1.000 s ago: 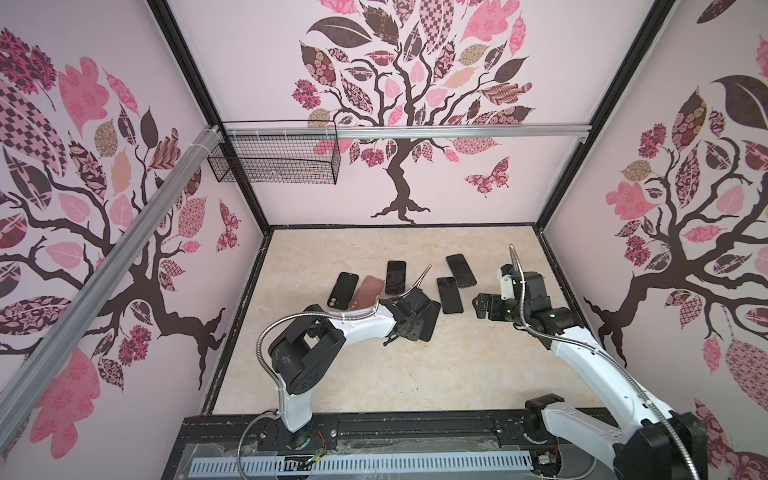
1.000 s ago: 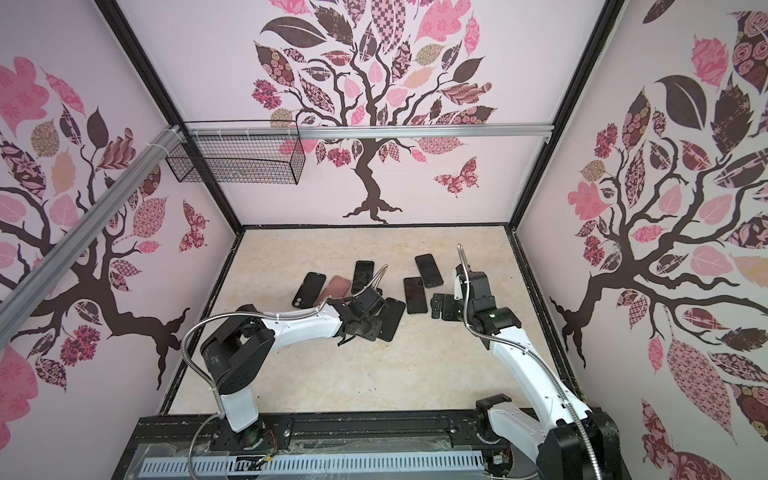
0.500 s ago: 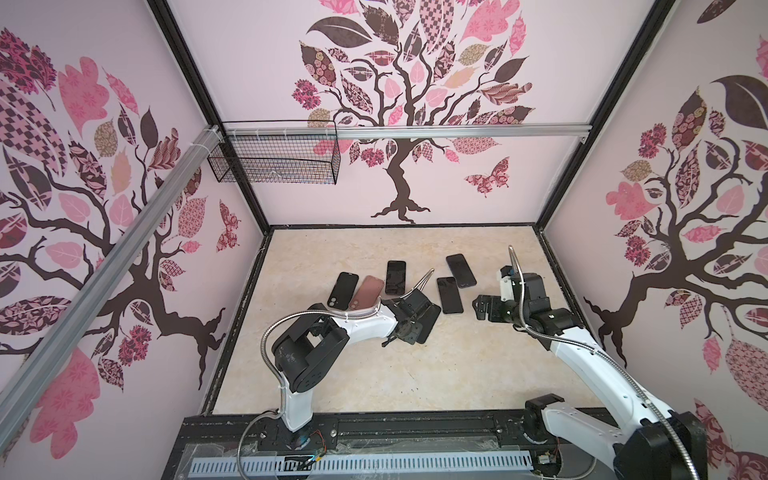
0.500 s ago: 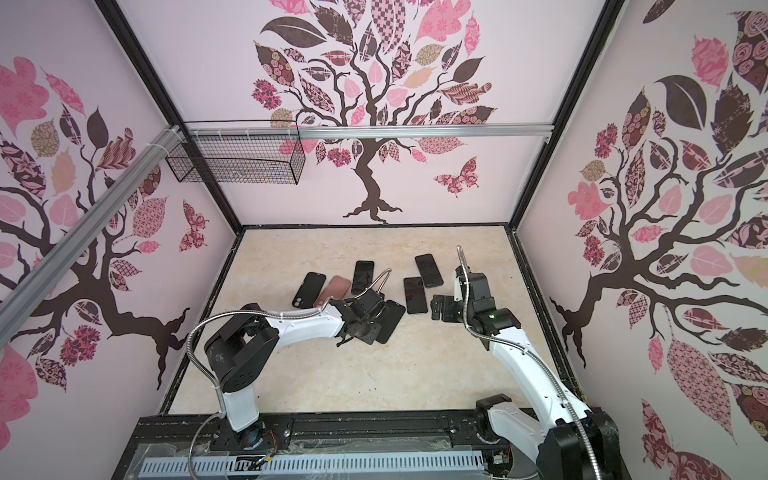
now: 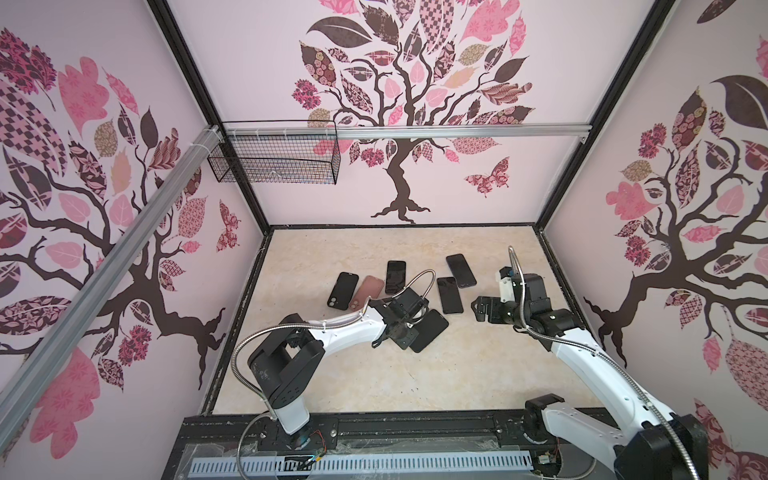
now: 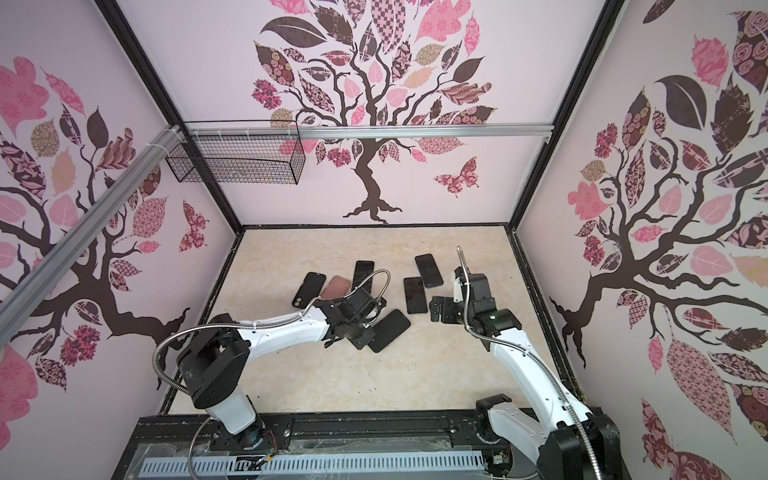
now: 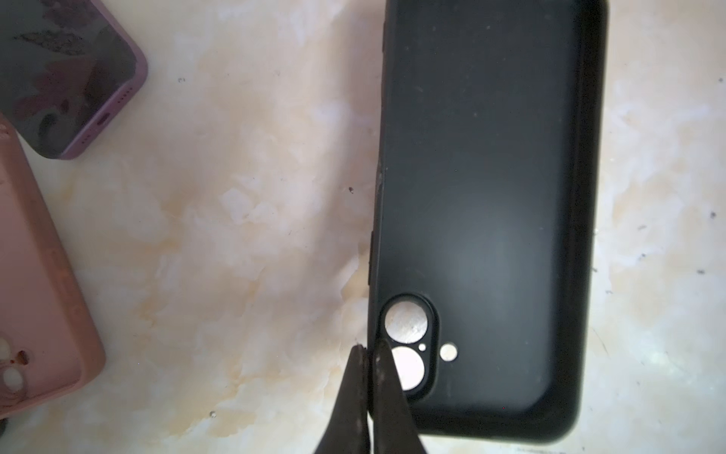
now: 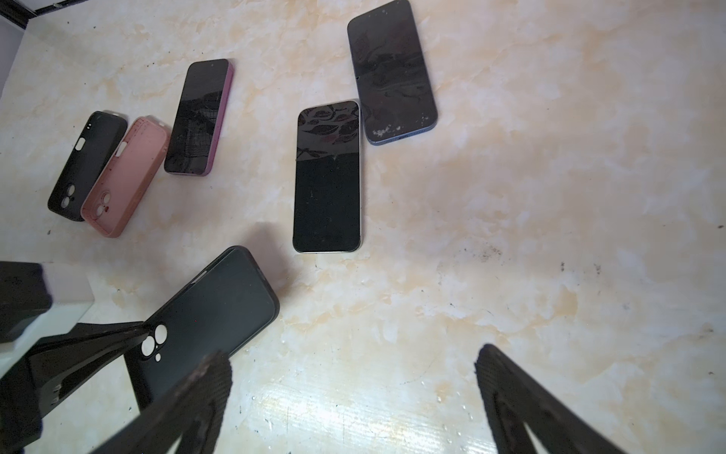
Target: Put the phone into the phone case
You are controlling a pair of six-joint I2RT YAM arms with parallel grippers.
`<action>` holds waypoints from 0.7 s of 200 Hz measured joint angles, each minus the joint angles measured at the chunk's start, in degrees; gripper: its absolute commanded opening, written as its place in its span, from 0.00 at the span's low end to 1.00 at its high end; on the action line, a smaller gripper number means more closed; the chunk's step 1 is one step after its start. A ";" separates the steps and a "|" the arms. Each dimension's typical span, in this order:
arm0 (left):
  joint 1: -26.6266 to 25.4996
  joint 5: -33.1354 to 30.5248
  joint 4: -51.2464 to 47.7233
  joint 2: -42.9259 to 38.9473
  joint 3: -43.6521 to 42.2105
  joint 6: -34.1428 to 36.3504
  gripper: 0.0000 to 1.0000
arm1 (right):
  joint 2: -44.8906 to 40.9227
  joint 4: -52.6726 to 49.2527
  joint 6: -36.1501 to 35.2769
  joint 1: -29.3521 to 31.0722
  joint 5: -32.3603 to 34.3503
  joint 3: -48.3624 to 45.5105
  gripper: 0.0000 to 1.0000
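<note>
Right wrist view: three dark-screened phones, purple-edged phone (image 8: 198, 118), silver-edged phone (image 8: 327, 177), blue-edged phone (image 8: 393, 70); three soft cases, pink case (image 8: 125, 177), far black case (image 8: 84, 165), near black case (image 8: 220, 302). Left gripper (image 7: 368, 351) pinches the near one's rim on the tabletop; right gripper (image 8: 351, 357) gapes wide, empty.

In the left wrist view the black case (image 7: 487, 196) runs off the picture's edge, while the pink case (image 7: 35, 283) and the purple phone (image 7: 59, 78) show only in part. In both top views the left gripper (image 5: 409, 332) covers the case's camera corner.

Robot lab booth w/ decal walls (image 5: 249, 83), alu rail (image 5: 457, 132), wire basket (image 5: 274, 162).
</note>
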 measured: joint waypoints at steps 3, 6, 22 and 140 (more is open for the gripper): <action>0.00 0.42 -0.31 -0.31 0.00 0.90 0.00 | -0.02 -0.02 0.02 0.00 -0.20 0.00 1.00; 0.00 0.68 -0.50 -0.48 -0.02 1.51 0.00 | -0.02 -0.02 0.02 0.00 -0.31 0.00 1.00; 0.00 2.25 -1.62 -2.01 -0.48 5.60 0.00 | -0.02 -0.24 0.13 0.04 -0.79 0.00 1.00; 0.02 5.01 -4.68 -6.12 -3.17 31.78 0.00 | -0.07 -2.58 0.37 0.42 -4.28 -0.57 1.00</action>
